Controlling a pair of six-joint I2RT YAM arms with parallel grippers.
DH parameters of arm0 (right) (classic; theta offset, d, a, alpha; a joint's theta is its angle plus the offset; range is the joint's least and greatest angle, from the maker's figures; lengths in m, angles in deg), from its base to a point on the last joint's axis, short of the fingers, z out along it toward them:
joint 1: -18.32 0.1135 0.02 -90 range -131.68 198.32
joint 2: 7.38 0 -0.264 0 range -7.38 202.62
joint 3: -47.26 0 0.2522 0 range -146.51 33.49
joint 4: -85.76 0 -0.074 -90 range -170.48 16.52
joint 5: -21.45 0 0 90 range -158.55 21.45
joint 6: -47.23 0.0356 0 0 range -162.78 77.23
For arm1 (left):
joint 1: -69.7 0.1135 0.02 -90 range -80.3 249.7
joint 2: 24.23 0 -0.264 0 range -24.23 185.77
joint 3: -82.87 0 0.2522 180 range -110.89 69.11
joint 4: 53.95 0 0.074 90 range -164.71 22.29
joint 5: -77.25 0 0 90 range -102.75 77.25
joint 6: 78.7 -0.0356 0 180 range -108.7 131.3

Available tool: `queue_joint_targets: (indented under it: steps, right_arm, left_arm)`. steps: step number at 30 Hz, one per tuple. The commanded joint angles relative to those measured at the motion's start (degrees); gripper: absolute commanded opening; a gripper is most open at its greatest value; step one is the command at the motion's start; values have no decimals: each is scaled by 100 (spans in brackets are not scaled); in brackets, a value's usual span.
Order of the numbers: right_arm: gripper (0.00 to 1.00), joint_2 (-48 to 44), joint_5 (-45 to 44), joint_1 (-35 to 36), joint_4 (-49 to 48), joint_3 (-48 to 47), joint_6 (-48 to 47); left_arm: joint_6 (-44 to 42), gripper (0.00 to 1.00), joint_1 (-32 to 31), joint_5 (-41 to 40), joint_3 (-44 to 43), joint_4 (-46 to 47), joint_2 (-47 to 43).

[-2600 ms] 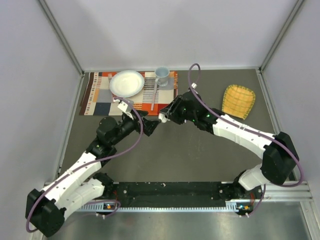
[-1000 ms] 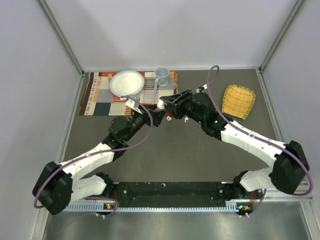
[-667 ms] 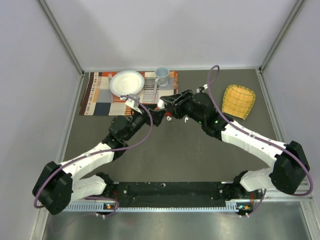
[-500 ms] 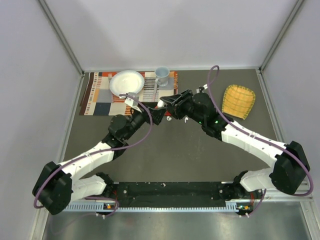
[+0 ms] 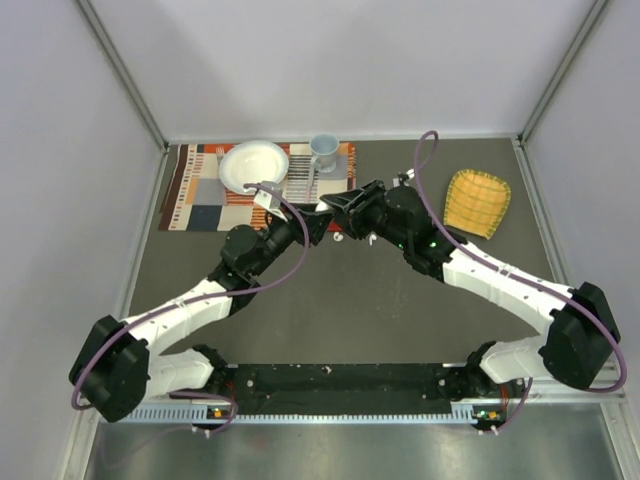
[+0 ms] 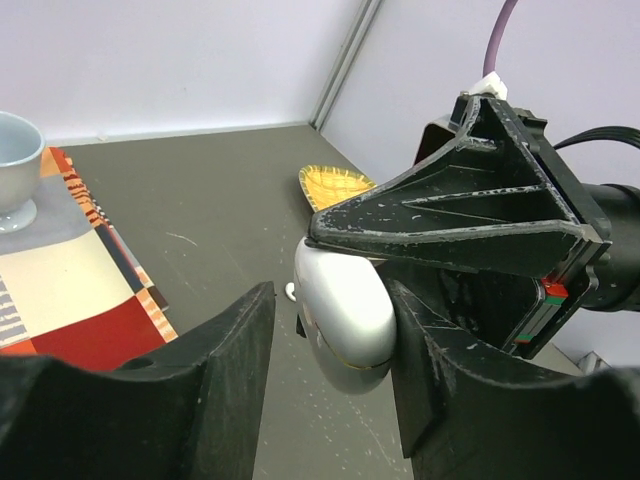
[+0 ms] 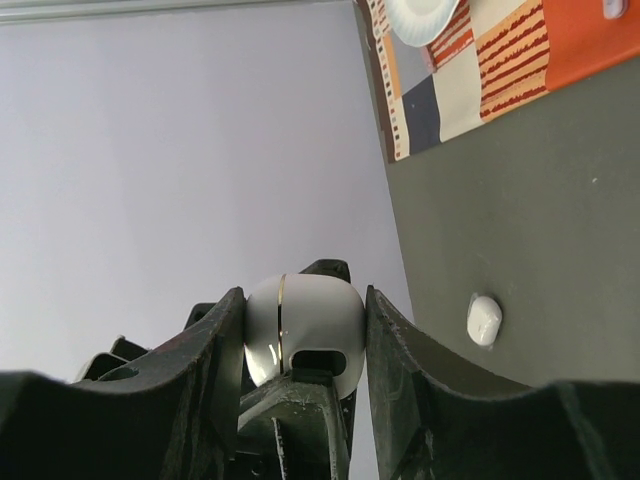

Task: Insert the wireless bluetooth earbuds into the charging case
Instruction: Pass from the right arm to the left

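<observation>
Since half a second ago the left arm has pushed towards the far edge, and the left gripper point(image 6: 330, 290) now reaches around the charging case point(image 6: 340, 320). Its jaws are about half open, one finger on each side, with a gap showing on one side. The right gripper point(image 7: 303, 295) is clamped on the case and holds it in the air, above the bench just near of the patterned mat point(image 5: 200, 200).

The mat lies along the far edge towards the left corner and carries a white plate point(image 5: 253, 165) and a pale blue cup point(image 5: 324, 150). A yellow woven pad point(image 5: 477, 200) sits near the far right corner. One of the wireless bluetooth earbuds point(image 7: 483, 320) lies on bare grey bench beneath the grippers.

The case is glossy white and rounded, with a thin gold line around it.
</observation>
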Motion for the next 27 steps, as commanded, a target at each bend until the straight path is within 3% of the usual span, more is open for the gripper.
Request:
queue_joint_targets:
  steps: [1, 4, 8, 12, 14, 15, 16, 19, 24, 27]
  right_arm:
    - [0, -271, 24, -37, -261, -93, -150]
    - [0, -279, 33, -37, -270, -75, -159]
    - [6, -323, 50, -37, -357, -23, -220]
    - [29, -446, 103, -98, -358, -14, -641]
    - [51, -508, 208, -142, -279, -22, -800]
    - [55, -534, 243, -230, -296, -31, -1027]
    - [68, -543, 661, -291, -427, -31, -1186]
    - [81, -605, 1312, -572, -402, -110, -1608]
    - [83, -228, 3106, -1196, -559, -268, -1575]
    - [83, 10, 4179, -1469, -1058, -86, -1223]
  left_arm:
    - [30, 52, -21, 27, -296, 200, 119]
    - [13, 42, -21, 26, -304, 226, 181]
    - [-119, 20, -21, 18, -340, 68, 181]
    - [-409, 6, -21, 71, -340, -178, 85]
    - [-627, 0, -12, 202, -366, -344, 23]
    - [-716, 0, -12, 263, -392, -441, -3]
    - [-812, 0, 6, 481, -506, -555, -12]
    - [-1094, 0, 49, 764, -647, -1056, -108]
    - [-1507, 0, 322, 1668, -586, -1093, -188]
    - [-1464, 0, 803, 2810, -542, -690, -109]
